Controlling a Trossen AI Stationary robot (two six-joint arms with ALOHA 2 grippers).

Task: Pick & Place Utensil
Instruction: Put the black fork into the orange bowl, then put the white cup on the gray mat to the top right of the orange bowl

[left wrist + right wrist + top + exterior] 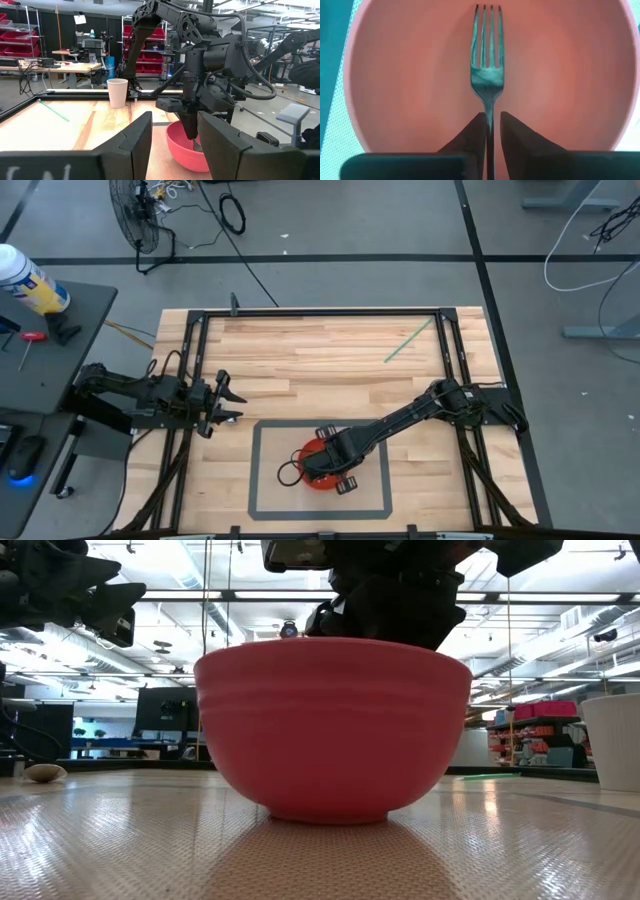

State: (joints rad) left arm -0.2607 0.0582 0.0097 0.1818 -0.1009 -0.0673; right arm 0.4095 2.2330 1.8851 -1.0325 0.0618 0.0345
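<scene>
So up close, the right gripper is pinched tight on the handle of a fork, tines pointing down into the red bowl. The fork sits right over the middle of the bowl's floor, though I can't tell if the tines actually touch it. From above, the bowl is inside the grey taped rectangle at the table's near edge, mostly hidden under the right arm. Over at the table's left side, the left gripper just hangs there with its fingers spread apart, gripping nothing. Farther back there's a white cup and a thin green stick lying on the wood.
</scene>
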